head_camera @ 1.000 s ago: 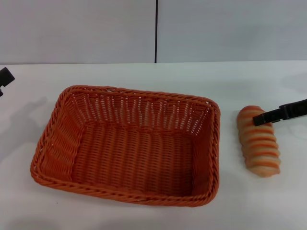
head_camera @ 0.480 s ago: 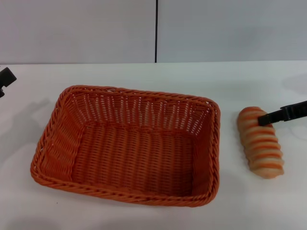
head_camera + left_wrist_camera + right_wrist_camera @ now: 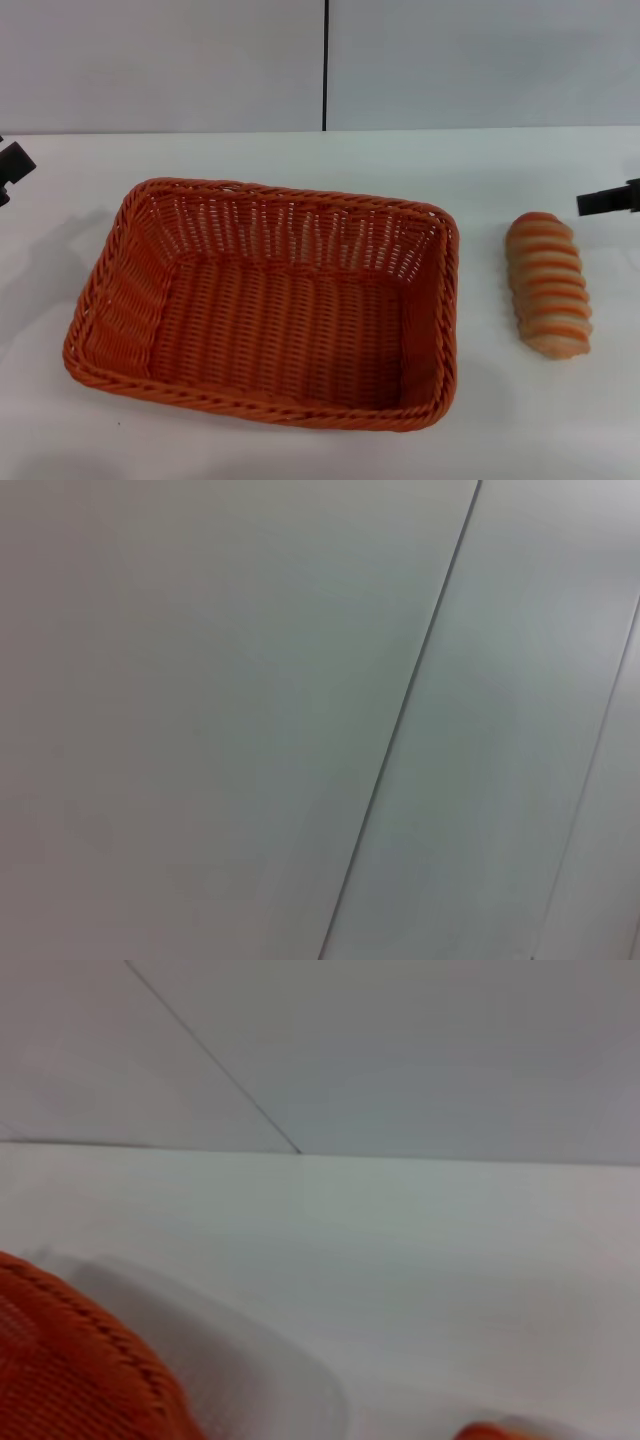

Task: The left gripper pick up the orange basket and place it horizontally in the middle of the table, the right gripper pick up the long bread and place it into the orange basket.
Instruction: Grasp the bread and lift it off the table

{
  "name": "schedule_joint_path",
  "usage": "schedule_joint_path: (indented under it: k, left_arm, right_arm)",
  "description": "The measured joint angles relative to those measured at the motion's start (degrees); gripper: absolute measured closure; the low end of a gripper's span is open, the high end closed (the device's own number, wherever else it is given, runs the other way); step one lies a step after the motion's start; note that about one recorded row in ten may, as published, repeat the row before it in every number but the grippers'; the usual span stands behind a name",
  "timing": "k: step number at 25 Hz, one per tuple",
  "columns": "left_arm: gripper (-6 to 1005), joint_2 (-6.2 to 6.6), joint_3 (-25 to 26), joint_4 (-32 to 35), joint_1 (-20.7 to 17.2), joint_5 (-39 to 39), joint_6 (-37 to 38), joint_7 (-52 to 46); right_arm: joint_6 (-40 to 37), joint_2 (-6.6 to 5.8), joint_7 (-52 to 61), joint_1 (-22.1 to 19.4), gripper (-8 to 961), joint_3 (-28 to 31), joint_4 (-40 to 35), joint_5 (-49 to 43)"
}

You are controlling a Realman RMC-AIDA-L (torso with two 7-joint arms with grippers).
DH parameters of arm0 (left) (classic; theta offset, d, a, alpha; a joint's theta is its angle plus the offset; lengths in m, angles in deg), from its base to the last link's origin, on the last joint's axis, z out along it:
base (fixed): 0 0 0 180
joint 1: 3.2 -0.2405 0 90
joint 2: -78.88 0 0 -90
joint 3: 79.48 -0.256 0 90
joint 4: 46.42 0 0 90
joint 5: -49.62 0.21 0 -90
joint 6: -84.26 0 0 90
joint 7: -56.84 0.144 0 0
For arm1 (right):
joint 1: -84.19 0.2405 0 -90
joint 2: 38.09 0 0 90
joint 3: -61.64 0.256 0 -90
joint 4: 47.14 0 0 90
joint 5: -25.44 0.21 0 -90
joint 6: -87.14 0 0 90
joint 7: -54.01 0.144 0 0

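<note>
Basket and bread lie apart on the table (image 3: pixel 300 155). The orange basket (image 3: pixel 265 300) sits in the middle of the white tabletop with its long side running left to right, its woven floor bare. The long bread (image 3: pixel 548 285) rests on the table to the basket's right, near it but not touching, its ridged length pointing roughly away from the robot.

The right gripper (image 3: pixel 606 200) shows only as a black tip at the right edge of the head view, beyond the far end of the loaf and clear of it; whether its fingers are spread or closed cannot be told from what is visible, and nothing is seen in its grasp. The left gripper (image 3: pixel 12 165) is a small black piece at the far left edge, well apart from the basket, its fingers likewise too little seen to judge.

The right wrist view catches a corner of the basket's braided rim (image 3: pixel 85 1360) low over the table, with the grey wall (image 3: pixel 400 1050) behind. The left wrist view shows only wall panels (image 3: pixel 250 720).
</note>
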Motion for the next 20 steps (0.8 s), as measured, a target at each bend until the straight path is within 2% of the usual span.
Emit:
schedule_joint_path:
  k: [2, 5, 12, 16, 20]
  left_arm:
    - [244, 0.0, 0.0, 0.0, 0.0, 0.0, 0.0, 0.0]
    - [244, -0.01, 0.13, 0.0, 0.07, -0.03, 0.42, -0.43]
    - [244, -0.11, 0.11, -0.08, 0.26, -0.07, 1.38, -0.57]
    - [245, -0.11, 0.15, -0.17, 0.13, -0.38, 1.77, -0.65]
    - [245, 0.0, 0.14, -0.72, -0.09, -0.57, 2.09, -0.72]
  right_arm:
    - [-1.5, 0.02, 0.22, -0.43, 844, -0.02, -1.61, 0.86]
    - [-2.29, 0.1, 0.31, -0.37, 878, -0.55, -1.73, 0.97]
    - [2.19, -0.19, 0.33, 1.97, 956, -1.37, 5.71, -4.47]
    - [3.37, -0.21, 0.32, 2.1, 940, -1.42, 6.75, -4.75]
    - [4.38, -0.21, 0.16, 2.12, 796, -3.05, 7.44, -4.81]
